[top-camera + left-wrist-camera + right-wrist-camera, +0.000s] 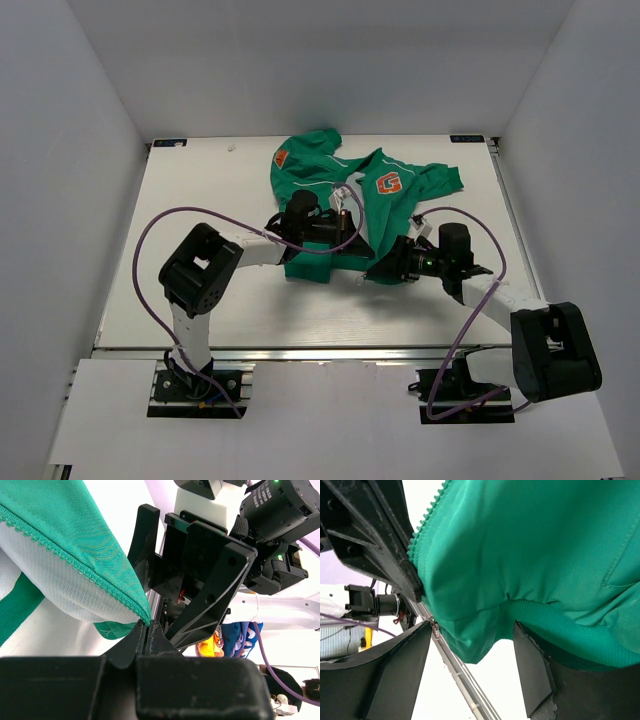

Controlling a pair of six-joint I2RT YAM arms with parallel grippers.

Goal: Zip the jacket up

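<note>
The green jacket (330,170) lies crumpled at the back middle of the table, with its orange G badge (388,183) facing up. My left gripper (146,626) is shut on the bottom corner of one zipper edge (75,562) and holds it lifted, so the pale lining shows. In the top view the left gripper (350,235) and the right gripper (378,268) meet at the jacket's near hem. My right gripper (472,635) is open. The ribbed hem of the jacket (530,555) hangs between its fingers (405,665), and a small metal zipper part (434,627) sits by the left finger.
The white table (200,200) is boxed in by white walls on three sides. A metal rail (465,680) runs along its near edge. Purple cables (150,240) loop off both arms. The two grippers are very close together.
</note>
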